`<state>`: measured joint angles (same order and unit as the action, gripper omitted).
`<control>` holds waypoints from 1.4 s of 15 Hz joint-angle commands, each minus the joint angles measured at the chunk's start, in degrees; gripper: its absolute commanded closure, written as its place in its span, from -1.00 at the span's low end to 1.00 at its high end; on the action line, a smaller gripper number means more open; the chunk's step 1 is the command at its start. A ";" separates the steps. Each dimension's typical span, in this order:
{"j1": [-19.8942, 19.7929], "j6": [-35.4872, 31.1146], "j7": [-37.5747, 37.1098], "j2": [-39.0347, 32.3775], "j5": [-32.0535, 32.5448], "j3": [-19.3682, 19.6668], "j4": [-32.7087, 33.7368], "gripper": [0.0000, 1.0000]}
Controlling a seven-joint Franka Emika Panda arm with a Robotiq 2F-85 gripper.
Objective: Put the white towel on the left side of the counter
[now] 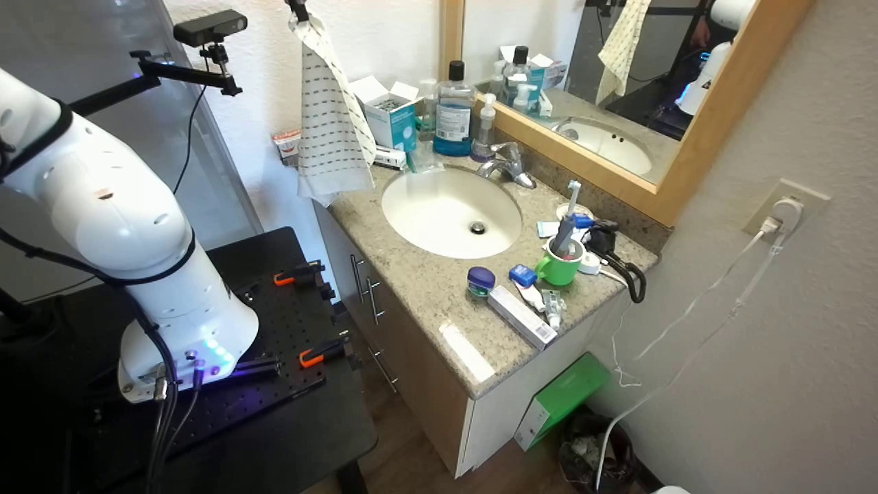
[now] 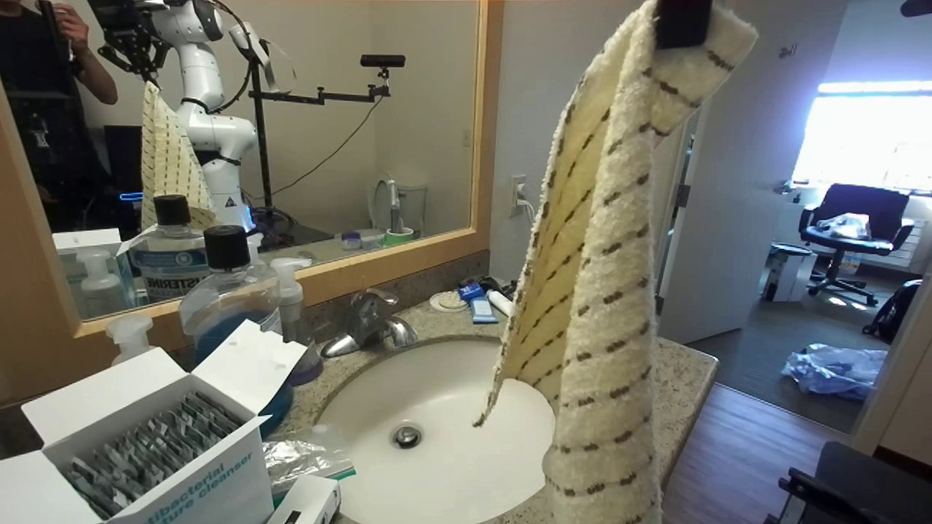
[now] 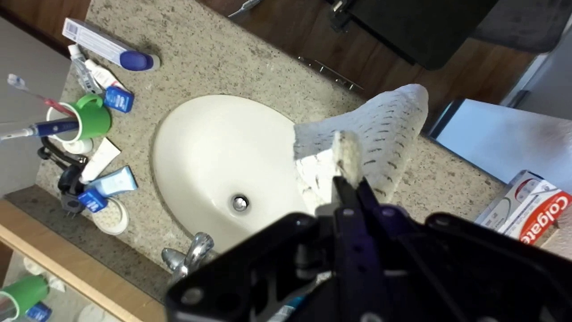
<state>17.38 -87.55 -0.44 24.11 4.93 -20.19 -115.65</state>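
Observation:
The white towel [image 1: 335,123] is limp, with rows of short dark dashes. It hangs folded from my gripper [image 1: 299,9] over the counter's end [image 1: 418,288], beside the sink. In an exterior view the towel [image 2: 608,306] hangs large in front of the sink, pinched at its top by the dark fingertips [image 2: 683,23]. In the wrist view my gripper [image 3: 350,182] is shut on an edge of the towel [image 3: 384,129], which spreads below over the counter [image 3: 214,53] and the sink's edge. The towel's lower end is cut off in an exterior view.
The white oval sink [image 1: 439,213] and chrome faucet [image 1: 506,165] are mid-counter. An open wipes box [image 1: 389,116], a mouthwash bottle [image 1: 453,113] and a soap pump [image 1: 484,130] stand near the towel. A green cup [image 1: 559,267] and toiletries crowd the far end. A mirror [image 1: 583,89] backs the counter.

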 commanded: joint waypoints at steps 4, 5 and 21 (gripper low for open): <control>0.94 1.80 0.20 -3.03 4.28 -2.87 3.81 0.98; 0.97 1.82 0.18 -3.65 4.95 -3.13 3.91 0.98; 1.28 -3.58 0.36 -4.75 0.36 0.24 5.13 0.98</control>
<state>18.28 -90.40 -0.33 21.03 6.93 -19.57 -112.96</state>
